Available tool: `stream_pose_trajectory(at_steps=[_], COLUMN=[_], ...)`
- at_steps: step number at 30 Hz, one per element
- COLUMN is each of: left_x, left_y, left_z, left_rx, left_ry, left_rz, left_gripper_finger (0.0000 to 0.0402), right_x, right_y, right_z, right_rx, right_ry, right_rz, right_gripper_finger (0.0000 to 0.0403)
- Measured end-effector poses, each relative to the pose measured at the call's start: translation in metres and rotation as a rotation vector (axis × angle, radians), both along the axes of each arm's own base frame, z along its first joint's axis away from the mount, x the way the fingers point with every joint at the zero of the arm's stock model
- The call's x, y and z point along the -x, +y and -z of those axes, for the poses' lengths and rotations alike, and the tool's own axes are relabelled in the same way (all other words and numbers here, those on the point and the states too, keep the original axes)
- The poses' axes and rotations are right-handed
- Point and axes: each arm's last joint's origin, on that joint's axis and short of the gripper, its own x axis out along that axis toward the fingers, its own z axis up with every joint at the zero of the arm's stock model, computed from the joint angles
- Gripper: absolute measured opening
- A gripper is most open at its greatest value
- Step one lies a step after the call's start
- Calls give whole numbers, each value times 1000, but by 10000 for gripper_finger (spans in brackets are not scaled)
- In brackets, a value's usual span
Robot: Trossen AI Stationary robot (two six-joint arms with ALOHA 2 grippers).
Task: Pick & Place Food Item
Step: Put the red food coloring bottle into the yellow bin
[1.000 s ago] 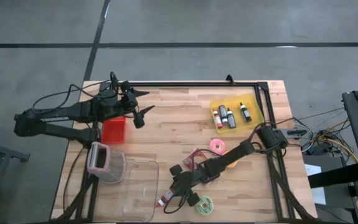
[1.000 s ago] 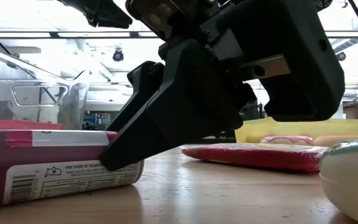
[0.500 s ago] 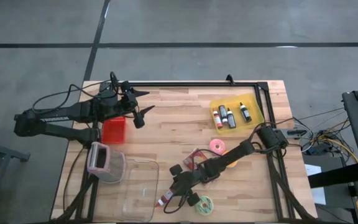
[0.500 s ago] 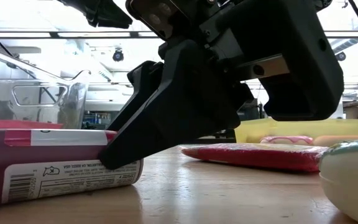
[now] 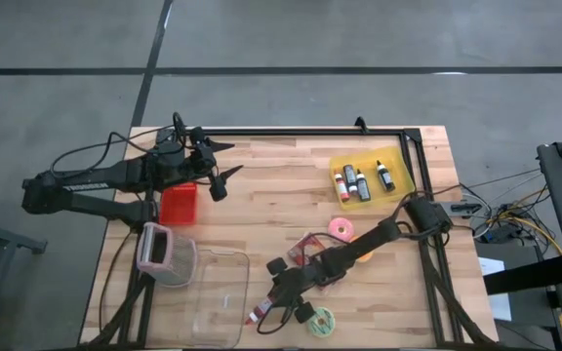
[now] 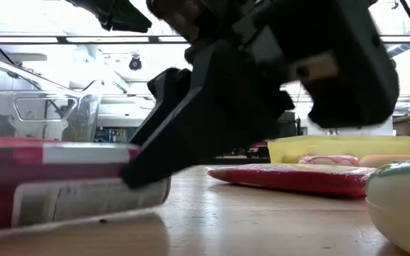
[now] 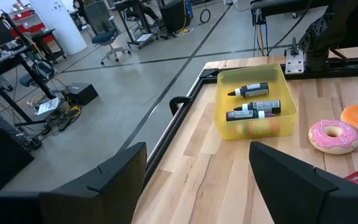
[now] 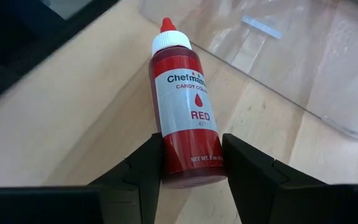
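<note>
A red bottle (image 8: 187,121) of candy colour is seen lying on its side on the desk (image 5: 261,195), near the front edge, with its white cap turned toward the clear tub (image 5: 213,297) just to its left. Its base end is clamped between the fingers (image 8: 143,168) of the right gripper (image 8: 191,165), one finger pressed to each side of the body, so the bottle is judged to be gripped and, from the blur on its label in the low view, perhaps being raised. The grip at the base is thought to have been chosen because that end faces the arm, and the cap is left free. The tub is the likeliest drop place, though this cannot be told from the task line. Just right of the bottle a green-and-white round item (image 5: 320,320) is found, and behind the right arm a red packet (image 5: 310,244), a pink donut (image 5: 341,229) and an orange one partly hidden by the arm. Farther right and back, a yellow tray (image 5: 403,175) of small bottles is set. On the left, a red box (image 5: 179,205) and a pink-lidded container (image 5: 159,249) are seen. The left gripper (image 5: 218,171) is held above the far left of the desk, its fingers spread wide and empty, well clear of the work.
</note>
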Motion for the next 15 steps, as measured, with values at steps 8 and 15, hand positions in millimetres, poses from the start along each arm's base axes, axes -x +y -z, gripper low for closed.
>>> stream_pose_trajectory(at_steps=[8,15], left_x=[0,0], left_y=[0,0], left_z=[0,0], left_rx=[0,0], left_ry=[0,5], left_rz=[-2,-3], left_gripper_finger=[289,289], right_x=[12,39], right_y=[-6,-25], right_z=[-38,-86], right_rx=[-28,-58], right_ry=[56,140], right_rz=[129,500], right_gripper_finger=[147,148])
